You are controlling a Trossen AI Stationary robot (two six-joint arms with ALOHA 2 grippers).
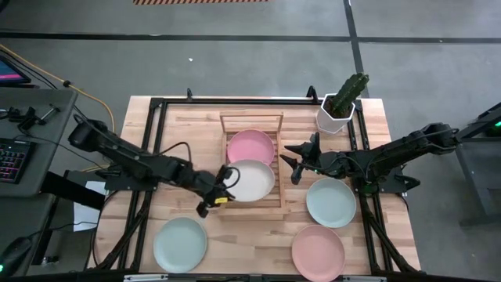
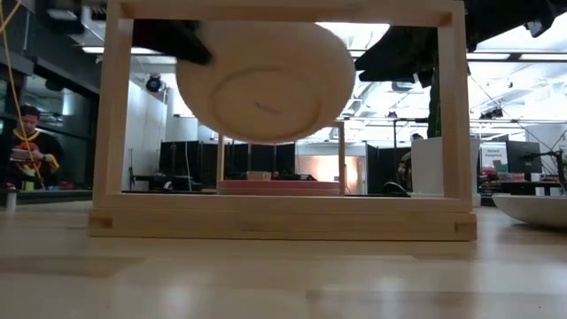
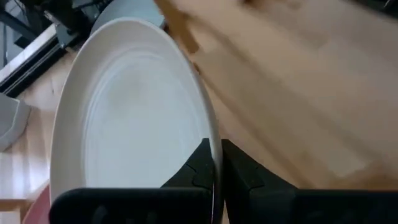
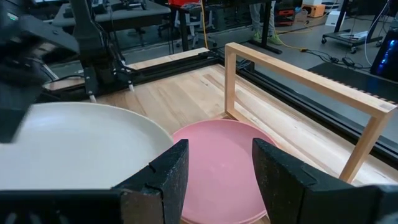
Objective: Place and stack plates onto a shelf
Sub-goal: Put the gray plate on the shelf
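Over the wooden desk (image 1: pixel 368 133) we lower the round cream-white matte plate (image 1: pixel 252 180), pinched by the left gripper (image 1: pixel 210 200) jaws, tilted, onto the light wooden slatted shelf (image 1: pixel 251 119), right gripper (image 1: pixel 291 160) jaws spread.

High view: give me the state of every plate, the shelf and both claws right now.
Cream plate: held off the shelf, tilted, gripped at its rim.
Left claw: shut on the cream plate.
Right claw: open, empty, beside the shelf.
Pink plate in shelf: lying flat at the far end.
Shelf: holds one plate.
Mint plate, right: on the table.
Mint plate, left: on the table.
Pink plate, front: on the table.
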